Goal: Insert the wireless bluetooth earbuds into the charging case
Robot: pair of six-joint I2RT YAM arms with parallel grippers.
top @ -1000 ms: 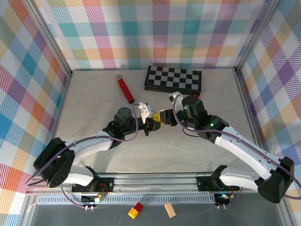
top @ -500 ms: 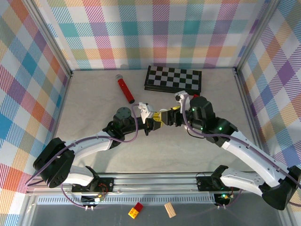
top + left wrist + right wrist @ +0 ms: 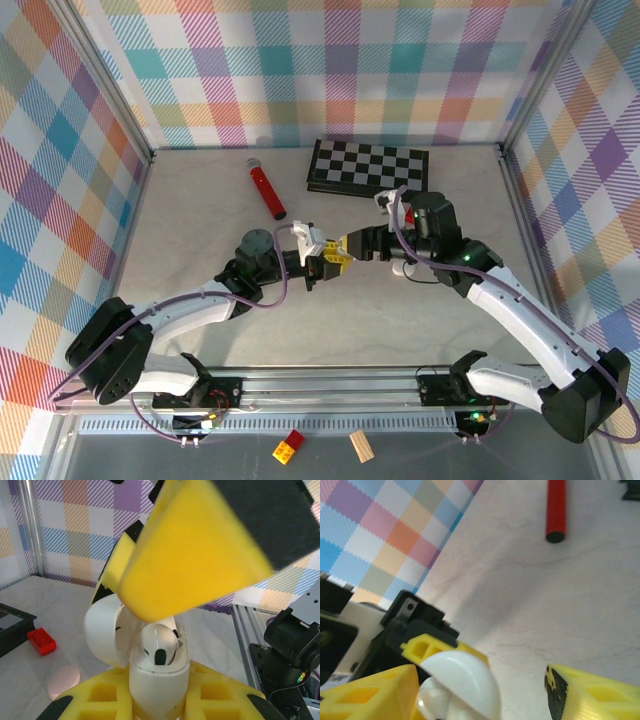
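Left hand (image 3: 325, 262) clamps the charging case (image 3: 157, 680); right hand (image 3: 352, 246) stands open.

The charging case (image 3: 157, 685) and the earbud (image 3: 159, 645) sitting in it are glossy white plastic, smooth enough to catch highlights. The left pincer (image 3: 159, 700) has fingers (image 3: 220, 697) of matt yellow plastic moulded in open cells. The table (image 3: 560, 595) looks like a smooth, pale, stone-patterned top with a dull sheen, and the red cylinder (image 3: 556, 507) on it has a smooth satin finish.
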